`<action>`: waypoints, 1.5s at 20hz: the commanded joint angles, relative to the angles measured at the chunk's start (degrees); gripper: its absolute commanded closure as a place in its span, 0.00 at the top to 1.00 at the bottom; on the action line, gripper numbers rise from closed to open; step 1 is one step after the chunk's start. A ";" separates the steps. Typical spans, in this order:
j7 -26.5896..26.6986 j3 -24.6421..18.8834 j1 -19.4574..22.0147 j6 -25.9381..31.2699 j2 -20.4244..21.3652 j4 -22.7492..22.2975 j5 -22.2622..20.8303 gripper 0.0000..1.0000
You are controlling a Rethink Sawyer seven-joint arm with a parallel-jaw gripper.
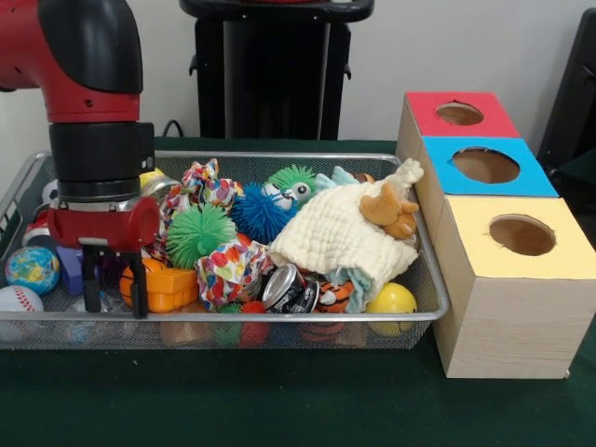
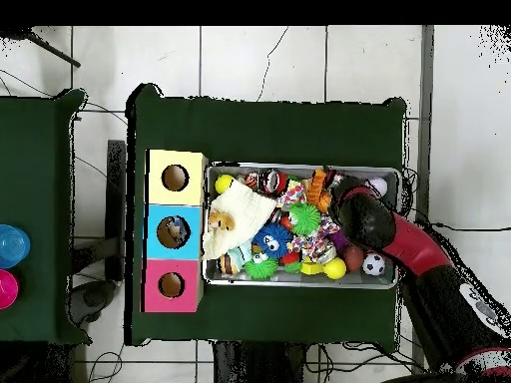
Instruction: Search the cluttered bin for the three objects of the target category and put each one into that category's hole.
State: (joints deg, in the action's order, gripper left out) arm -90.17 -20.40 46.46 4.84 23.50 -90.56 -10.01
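A red and black robot arm reaches down into the left end of a wire mesh bin packed with toys, its gripper hanging low with the two dark fingers set apart and nothing between them, just in front of an orange plastic toy. Beside the bin's right end stands a wooden box with three round holes on top, under a red panel, a blue panel and a yellow panel. Which category is sought cannot be told from the pictures. In the bin a cream cloth is draped over the right half of the pile, with a small tan stuffed animal lying on its upper corner next to the box. Toward the middle sit a green spiky ball, a blue spiky ball and a drinks can lying on its side; a yellow ball rests in the near right corner. At the left end are a globe ball and a baseball. From overhead, the arm covers the end of the bin farthest from the box, with a soccer ball just beside it.
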 commanded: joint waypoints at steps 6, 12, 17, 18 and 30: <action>1.27 5.62 -0.56 -0.59 -9.71 10.41 -9.63 1.00; -2.40 6.16 -1.33 -3.40 -11.15 10.80 -10.16 1.00; -3.88 3.53 -0.01 -4.19 -11.53 10.44 -9.25 1.00; -4.15 3.77 -0.23 -4.44 -11.64 10.46 -9.12 1.00; -5.37 20.43 -11.95 -4.02 -15.00 18.59 -8.43 1.00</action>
State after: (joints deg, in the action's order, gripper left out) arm -90.35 -11.68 37.53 5.43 24.55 -85.55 -15.19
